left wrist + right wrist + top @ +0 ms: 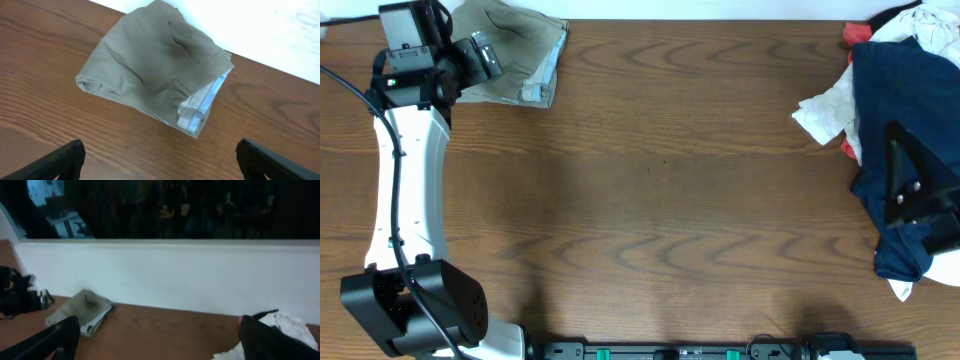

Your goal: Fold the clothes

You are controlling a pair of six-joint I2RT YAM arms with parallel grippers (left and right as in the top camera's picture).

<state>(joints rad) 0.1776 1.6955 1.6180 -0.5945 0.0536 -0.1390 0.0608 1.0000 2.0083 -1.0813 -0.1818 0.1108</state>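
shorts (155,65): lying as a compact folded bundle at the far-left corner of the desk (660,200), close to the rear edge; khaki cloth wrinkled, pale lining and waistband edge showing along the bundle's right side.
left tool (159,147): hanging above the desk just short of the shorts, jaws standing wide apart, gripping nothing; both fingers are showing at the bottom corners of the left wrist view, with bare wood between them and the cloth.
left arm: reaching from its base at the near-left up along the left edge; in the overhead view the wrist is overlapping the bundle's left side.
right tool (159,322): jaws standing wide apart, nothing between them; its camera is looking level across the desk toward the white wall (190,275), shorts far off at left.
right arm: sitting over the pile at the right edge.
pile: navy garment (900,110) lying on top, white cloth (830,110) sticking out on its left, red cloth (855,35) peeking at the far end; well apart from the shorts.
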